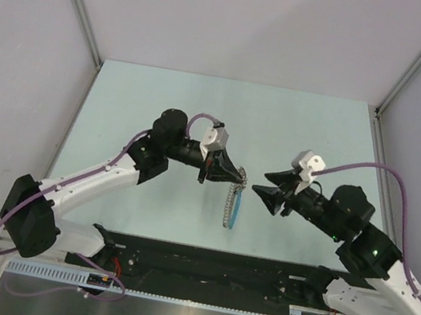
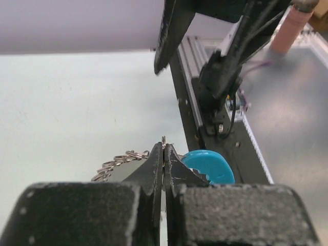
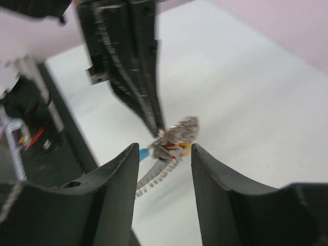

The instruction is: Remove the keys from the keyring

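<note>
Toward the near edge of the surface [image 1: 163,100], a blue strap [image 1: 238,207] and a chain [image 1: 226,209] trail from the keys [image 3: 177,137], which are about mid-surface. My left claw [image 2: 164,154] is closed, its tips pinching the keyring [image 2: 164,139]. My right claw [image 3: 164,154] stands open just beside the keys on their right side, tips pointing at them, not touching them.

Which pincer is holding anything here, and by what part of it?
The left pincer is shut on the keyring, pinching its thin wire at the very tip; keys and blue strap trail from it. The right pincer is open, holding nothing.
</note>
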You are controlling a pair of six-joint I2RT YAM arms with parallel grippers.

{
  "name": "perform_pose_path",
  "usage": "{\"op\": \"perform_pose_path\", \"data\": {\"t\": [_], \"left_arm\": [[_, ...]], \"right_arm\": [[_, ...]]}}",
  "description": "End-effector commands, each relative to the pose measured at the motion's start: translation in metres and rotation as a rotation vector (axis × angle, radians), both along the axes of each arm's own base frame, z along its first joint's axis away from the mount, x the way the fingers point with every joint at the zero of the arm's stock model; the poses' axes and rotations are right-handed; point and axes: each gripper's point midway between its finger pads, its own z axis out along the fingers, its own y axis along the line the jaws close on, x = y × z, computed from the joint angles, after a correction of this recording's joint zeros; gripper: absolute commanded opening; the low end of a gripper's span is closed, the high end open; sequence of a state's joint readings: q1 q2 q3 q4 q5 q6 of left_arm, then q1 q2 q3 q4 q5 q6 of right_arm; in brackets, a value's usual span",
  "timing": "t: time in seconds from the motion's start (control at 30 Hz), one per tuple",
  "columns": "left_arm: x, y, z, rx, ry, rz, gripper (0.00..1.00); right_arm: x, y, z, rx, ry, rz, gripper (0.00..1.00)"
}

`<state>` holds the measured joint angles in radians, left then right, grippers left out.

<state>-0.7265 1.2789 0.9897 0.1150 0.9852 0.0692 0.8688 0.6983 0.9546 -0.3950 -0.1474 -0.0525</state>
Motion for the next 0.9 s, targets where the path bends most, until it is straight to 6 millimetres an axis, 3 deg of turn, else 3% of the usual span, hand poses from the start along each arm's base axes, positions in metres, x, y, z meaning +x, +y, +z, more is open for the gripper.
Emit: {"op": "perform_pose_path", "data": {"t": [0.0, 0.07, 0.2, 0.33, 0.37, 0.4, 0.7, 0.87], "left_arm": [[-0.012, 0.000, 0.068, -0.230, -0.063, -0.077, 0.00], [-0.014, 0.001, 0.079, -0.279, -0.064, -0.082, 0.00], [-0.023, 0.009, 0.105, -0.414, -0.098, -0.127, 0.00], [-0.034, 0.019, 0.121, -0.496, -0.052, -0.192, 0.00], [-0.031, 0.017, 0.118, -0.501, -0.030, -0.202, 0.01], [-0.037, 0.024, 0.129, -0.540, -0.031, -0.233, 0.01], [-0.039, 0.025, 0.142, -0.570, -0.053, -0.309, 0.00], [-0.036, 0.022, 0.144, -0.560, -0.058, -0.322, 0.00]], "right_arm": [[0.029, -0.044, 0.032, 0.179, -0.104, -0.289, 0.50], [0.027, -0.056, 0.032, 0.233, -0.109, -0.323, 0.52], [0.018, -0.057, 0.029, 0.317, -0.156, -0.280, 0.54], [0.009, -0.050, 0.021, 0.342, -0.184, -0.216, 0.52], [0.003, -0.046, 0.030, 0.372, -0.213, -0.171, 0.51], [-0.001, -0.043, 0.027, 0.374, -0.217, -0.143, 0.51], [-0.035, -0.014, 0.039, 0.414, -0.272, 0.122, 0.51], [-0.026, -0.001, 0.031, 0.401, -0.246, 0.132, 0.50]]}}
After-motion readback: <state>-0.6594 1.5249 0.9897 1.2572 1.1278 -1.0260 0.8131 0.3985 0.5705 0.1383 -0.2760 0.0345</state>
